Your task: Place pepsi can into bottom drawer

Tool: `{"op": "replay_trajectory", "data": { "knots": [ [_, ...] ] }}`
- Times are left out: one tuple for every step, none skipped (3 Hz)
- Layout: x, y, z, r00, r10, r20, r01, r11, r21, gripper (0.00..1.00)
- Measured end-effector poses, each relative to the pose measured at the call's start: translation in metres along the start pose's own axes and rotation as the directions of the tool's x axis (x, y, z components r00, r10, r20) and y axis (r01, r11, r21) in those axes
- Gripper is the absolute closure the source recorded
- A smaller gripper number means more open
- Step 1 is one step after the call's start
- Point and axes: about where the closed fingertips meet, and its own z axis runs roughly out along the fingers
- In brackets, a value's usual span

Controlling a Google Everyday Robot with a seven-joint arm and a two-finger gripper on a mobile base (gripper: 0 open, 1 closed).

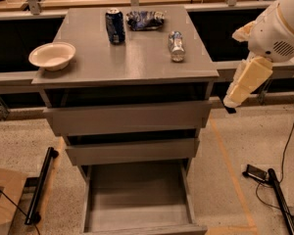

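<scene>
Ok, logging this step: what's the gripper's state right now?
Gripper: fully open; it hangs right of the cabinet, away from the can standing on top.

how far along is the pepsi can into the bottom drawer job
Done: the bottom drawer already stands pulled open. In hand: nothing; the pincer hangs beyond the right edge of the cabinet top, apart from the can. Left: grasp the pepsi can, upright on that top, and lower it into the drawer.
</scene>
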Motion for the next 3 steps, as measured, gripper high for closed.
{"op": "replay_trajectory", "data": {
  "knots": [
    [-0.017, -0.004, 0.02, 0.992, 0.069, 0.102, -0.069, 0.9976, -0.004, 0.0],
    [-0.056, -0.043, 0.035, 0.967, 0.051, 0.249, -0.065, 0.9967, 0.049, 0.0],
    [-0.114, -0.089, 0.057, 0.926, -0.026, 0.376, -0.008, 0.9962, 0.087, 0.0]
  ]
}}
